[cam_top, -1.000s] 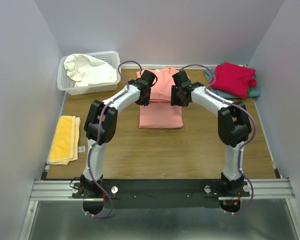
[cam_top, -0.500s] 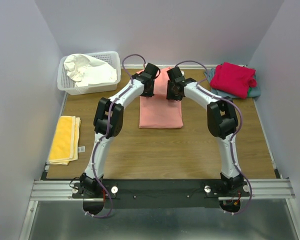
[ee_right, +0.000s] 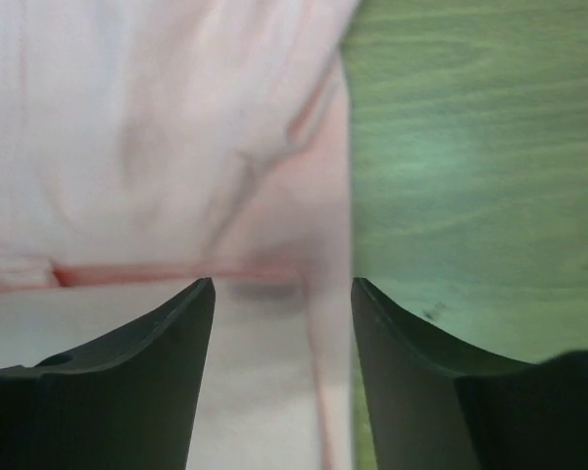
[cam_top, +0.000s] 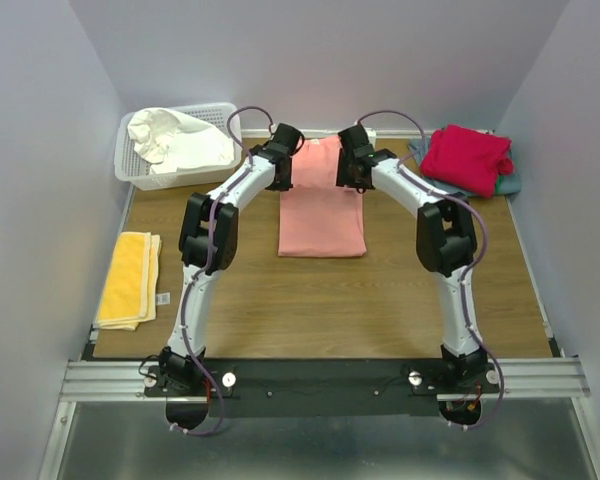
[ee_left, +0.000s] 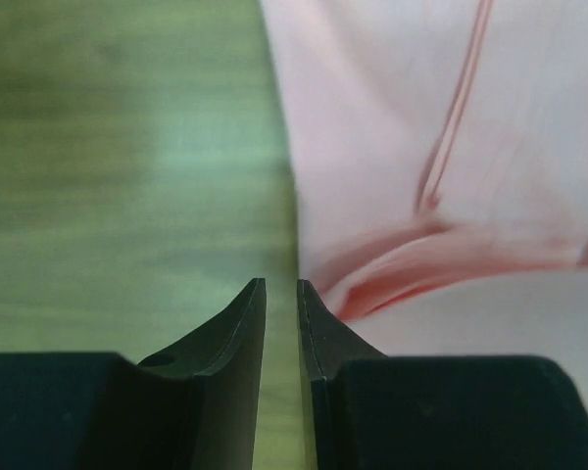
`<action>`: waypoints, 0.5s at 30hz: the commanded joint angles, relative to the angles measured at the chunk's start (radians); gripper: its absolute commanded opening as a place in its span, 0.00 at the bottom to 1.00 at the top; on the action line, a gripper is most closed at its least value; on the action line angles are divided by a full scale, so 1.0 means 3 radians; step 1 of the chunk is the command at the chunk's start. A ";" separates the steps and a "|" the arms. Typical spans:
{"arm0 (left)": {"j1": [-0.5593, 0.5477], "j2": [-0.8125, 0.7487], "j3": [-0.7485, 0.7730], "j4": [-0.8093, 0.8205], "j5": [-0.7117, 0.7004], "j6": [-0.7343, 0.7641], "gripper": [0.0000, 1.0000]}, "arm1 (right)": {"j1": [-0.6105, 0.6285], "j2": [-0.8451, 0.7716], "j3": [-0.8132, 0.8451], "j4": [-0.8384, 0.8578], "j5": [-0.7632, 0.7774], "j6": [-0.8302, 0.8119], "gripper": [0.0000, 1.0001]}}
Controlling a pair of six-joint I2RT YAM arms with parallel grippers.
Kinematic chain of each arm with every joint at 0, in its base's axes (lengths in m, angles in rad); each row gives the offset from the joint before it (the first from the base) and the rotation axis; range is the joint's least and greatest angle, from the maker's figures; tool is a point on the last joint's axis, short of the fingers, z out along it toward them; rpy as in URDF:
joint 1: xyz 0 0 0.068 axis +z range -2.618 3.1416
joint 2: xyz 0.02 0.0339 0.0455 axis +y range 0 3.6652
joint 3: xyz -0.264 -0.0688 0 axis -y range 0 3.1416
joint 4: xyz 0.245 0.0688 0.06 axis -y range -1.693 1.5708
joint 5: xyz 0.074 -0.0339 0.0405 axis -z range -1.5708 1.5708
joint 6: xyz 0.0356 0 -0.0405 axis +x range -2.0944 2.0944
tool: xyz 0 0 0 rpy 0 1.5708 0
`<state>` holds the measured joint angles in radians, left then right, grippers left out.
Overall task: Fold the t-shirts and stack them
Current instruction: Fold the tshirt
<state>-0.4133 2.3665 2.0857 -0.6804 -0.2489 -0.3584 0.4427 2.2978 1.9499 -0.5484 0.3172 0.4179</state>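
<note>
Both arms now reaching farther back, at far end of salmon-pink shirt (cam_top: pixel 320 215). Shirt lying long and flat in middle of table (cam_top: pixel 400 300). Right gripper (ee_right: pixel 282 284) fingers spreading wider over shirt edge, pinching nothing. Left gripper (ee_left: pixel 280 289) fingers nearly touching, holding nothing. Shirt probably let go, waiting for next fold.

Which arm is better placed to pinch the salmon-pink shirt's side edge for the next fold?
Right. The right pincer stands open astride the edge of the salmon-pink shirt, cloth between its jaws. The left pincer is barely a slit apart, showing only table in its gap.
</note>
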 commanded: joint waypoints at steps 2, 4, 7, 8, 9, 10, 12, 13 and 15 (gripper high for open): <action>-0.0013 -0.0845 -0.0933 0.0022 0.0317 0.0106 0.33 | -0.0029 -0.0918 -0.0848 -0.0084 0.0017 -0.0166 0.86; -0.0013 -0.1041 -0.1315 0.0105 0.0441 0.0075 0.34 | -0.0029 -0.1103 -0.1195 -0.0084 -0.0110 -0.0151 0.88; -0.0018 -0.1353 -0.1669 0.0212 0.0630 0.0034 0.36 | -0.0034 -0.1405 -0.1558 -0.0084 -0.0320 -0.0094 0.88; -0.0018 -0.1480 -0.1736 0.0217 0.0640 0.0024 0.36 | -0.0029 -0.1467 -0.1636 -0.0084 -0.0382 -0.0074 0.88; -0.0023 -0.1537 -0.1808 0.0233 0.0676 0.0029 0.36 | -0.0029 -0.1604 -0.1733 -0.0079 -0.0448 -0.0043 0.88; -0.0018 -0.1598 -0.1940 0.0243 0.0702 0.0029 0.36 | -0.0029 -0.1651 -0.1810 -0.0069 -0.0586 -0.0028 0.88; -0.0023 -0.1757 -0.2099 0.0289 0.0783 0.0024 0.36 | -0.0029 -0.1758 -0.2061 -0.0023 -0.0724 -0.0002 0.87; -0.0023 -0.1808 -0.2282 0.0324 0.0814 0.0024 0.37 | -0.0029 -0.1875 -0.2147 0.0007 -0.0771 0.0003 0.86; -0.0023 -0.1961 -0.2498 0.0472 0.1023 -0.0017 0.36 | -0.0024 -0.1973 -0.2444 0.0125 -0.0883 0.0023 0.84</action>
<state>-0.4145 1.8599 1.4658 -0.6086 -0.0662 -0.3481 0.4343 1.7733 1.3571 -0.5518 0.1745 0.4007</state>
